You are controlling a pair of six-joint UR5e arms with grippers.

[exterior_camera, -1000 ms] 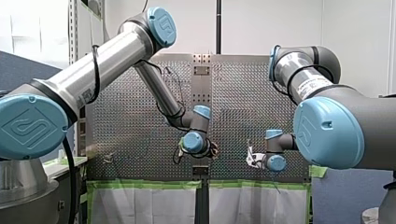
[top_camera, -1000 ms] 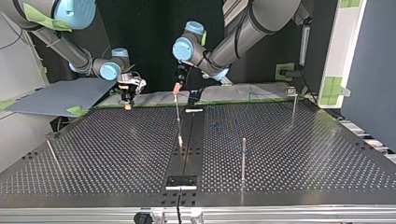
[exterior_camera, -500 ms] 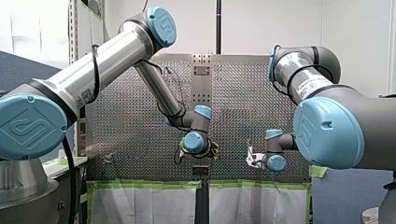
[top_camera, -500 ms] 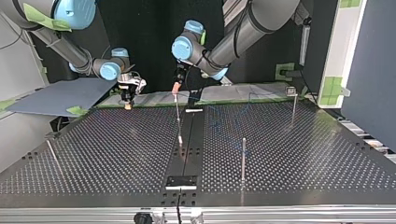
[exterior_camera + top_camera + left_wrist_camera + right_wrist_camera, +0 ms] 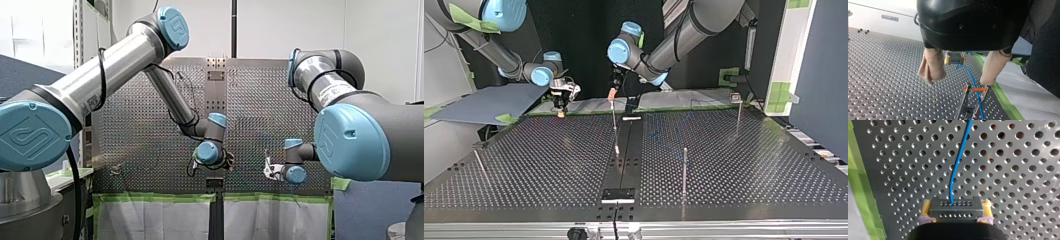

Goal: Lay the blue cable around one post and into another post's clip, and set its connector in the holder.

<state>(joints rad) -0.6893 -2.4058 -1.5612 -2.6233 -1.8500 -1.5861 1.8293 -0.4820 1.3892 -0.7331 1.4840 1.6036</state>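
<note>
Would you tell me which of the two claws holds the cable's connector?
My right claw: the connector sits clamped between its yellow pads, whereas my left claw hangs open, empty.

Perforated table [image 5: 885, 82] spreads wide under my left fingers [image 5: 931, 66], holes in tidy rows. Green tape [image 5: 1005, 101] runs along its edge just past my outer finger, with a white sheet [image 5: 1033, 95] beyond that. Ahead, a few dark bolts [image 5: 863, 30] and a white wall [image 5: 885, 10]. Over at my right fingers [image 5: 926, 208], more table beneath and green tape off to one side.
</note>
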